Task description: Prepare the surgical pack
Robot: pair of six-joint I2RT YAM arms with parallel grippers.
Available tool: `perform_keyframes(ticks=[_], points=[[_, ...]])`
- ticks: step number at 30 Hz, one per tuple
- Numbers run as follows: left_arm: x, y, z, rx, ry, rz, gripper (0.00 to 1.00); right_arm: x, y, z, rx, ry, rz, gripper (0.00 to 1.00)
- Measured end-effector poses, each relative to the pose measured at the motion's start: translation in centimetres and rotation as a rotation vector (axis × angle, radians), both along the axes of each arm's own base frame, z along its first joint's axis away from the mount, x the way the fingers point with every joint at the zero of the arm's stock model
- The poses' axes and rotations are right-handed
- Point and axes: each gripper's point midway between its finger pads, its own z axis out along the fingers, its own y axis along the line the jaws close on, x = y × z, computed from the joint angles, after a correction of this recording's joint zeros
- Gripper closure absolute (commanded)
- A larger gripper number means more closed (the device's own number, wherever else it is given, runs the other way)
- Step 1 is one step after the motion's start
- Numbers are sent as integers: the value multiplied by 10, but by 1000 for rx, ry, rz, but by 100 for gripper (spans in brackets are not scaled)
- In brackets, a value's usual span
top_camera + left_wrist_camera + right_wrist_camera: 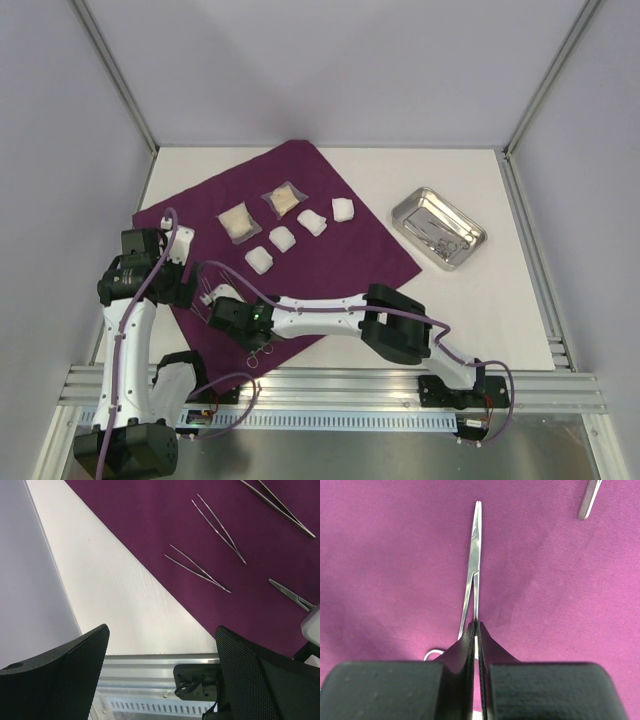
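My right gripper [476, 625] is shut on one thin shank of the steel forceps [476, 555], which lie on the purple cloth [395, 555] with their tip pointing away. A finger ring shows just left of the fingers. From above, the right gripper [222, 312] sits over the cloth's near-left part [340, 250]. My left gripper [161, 630] is open and holds nothing; it hovers by the cloth's left corner [185, 278]. Two tan packets [238, 222] [284, 199] and several white gauze pads [313, 222] lie on the cloth. The steel tray [408, 200] stands at the right.
Three thin steel tweezers [197, 569] [220, 527] [280, 507] lie on the cloth near the left gripper. Another instrument's end [589, 500] shows beyond the forceps. The tray holds small metal items [440, 240]. An aluminium rail [330, 385] runs along the table's near edge.
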Motion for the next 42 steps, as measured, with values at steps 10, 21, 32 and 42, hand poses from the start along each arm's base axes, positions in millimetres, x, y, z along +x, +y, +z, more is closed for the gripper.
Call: perform_keyframes(ticks=[10, 21, 32, 42], points=[[4, -12, 12, -56, -22, -37, 4, 4, -11, 9, 16, -51, 58, 99], [2, -17, 12, -84, -6, -52, 5, 25, -19, 34, 85, -84, 55, 100], [28, -45, 37, -233, -10, -171, 8, 169, -133, 100, 108, -218, -55, 99], [80, -77, 69, -332, -42, -330, 9, 285, -334, 136, 17, -321, -241, 99]])
